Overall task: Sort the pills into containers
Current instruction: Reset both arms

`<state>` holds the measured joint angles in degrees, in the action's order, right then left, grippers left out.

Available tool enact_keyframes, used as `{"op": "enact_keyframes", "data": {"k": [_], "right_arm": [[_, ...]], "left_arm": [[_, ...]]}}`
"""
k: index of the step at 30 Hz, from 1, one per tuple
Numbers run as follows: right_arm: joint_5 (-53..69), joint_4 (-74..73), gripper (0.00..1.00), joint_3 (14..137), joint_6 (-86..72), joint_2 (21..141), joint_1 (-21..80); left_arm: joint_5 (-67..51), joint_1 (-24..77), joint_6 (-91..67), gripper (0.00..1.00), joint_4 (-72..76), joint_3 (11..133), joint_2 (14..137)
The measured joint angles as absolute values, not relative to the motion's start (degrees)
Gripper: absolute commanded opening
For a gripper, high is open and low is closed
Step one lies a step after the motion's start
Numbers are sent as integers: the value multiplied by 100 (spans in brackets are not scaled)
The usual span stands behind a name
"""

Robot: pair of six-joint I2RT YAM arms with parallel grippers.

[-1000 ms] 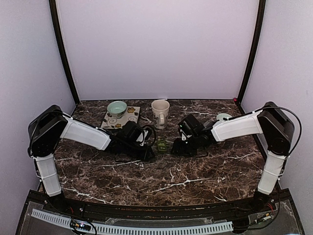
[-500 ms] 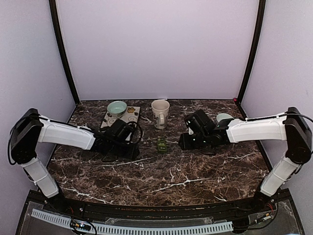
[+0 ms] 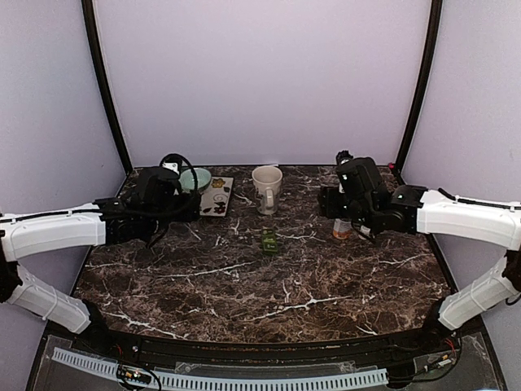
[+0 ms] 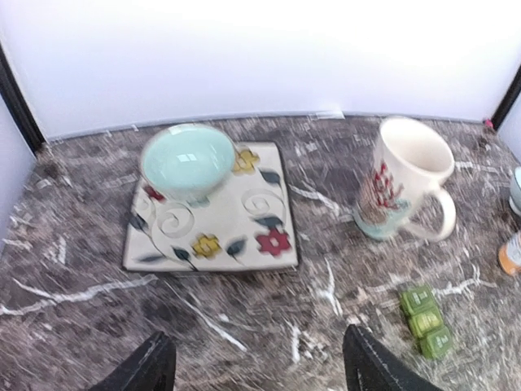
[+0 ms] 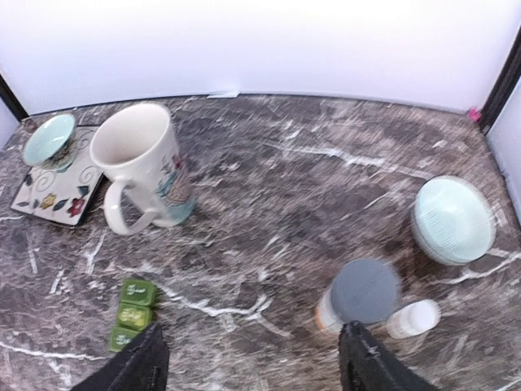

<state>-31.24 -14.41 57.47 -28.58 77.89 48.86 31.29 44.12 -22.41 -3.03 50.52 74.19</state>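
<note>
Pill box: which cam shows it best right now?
Right wrist: the green pill box is close and fairly sharp, its three square lidded compartments distinct. Left wrist shows it at similar size but motion-blurred. Top external shows it only as a small green speck near the cream mug.

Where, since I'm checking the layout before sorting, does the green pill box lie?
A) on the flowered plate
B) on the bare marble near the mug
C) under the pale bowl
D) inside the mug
B: the green pill box lies on the marble table in front of the cream mug, touching nothing else.
</note>
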Motion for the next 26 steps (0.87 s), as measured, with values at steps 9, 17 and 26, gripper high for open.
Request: {"op": "enact_keyframes", "data": {"k": [9,17,26], "right_arm": [[-4659,-1328,97,5365,-2679,6637,4836],[-5872,-1376,100,4877,-2840,6300,4624],[-6300,-1601,100,4613,-3330,5959,4574]], "left_arm": [[3629,4215,-1308,87,1109,4121,6477],[3500,3885,-858,87,1900,3774,6471],[3057,3612,-714,87,2263,3518,6471]]}}
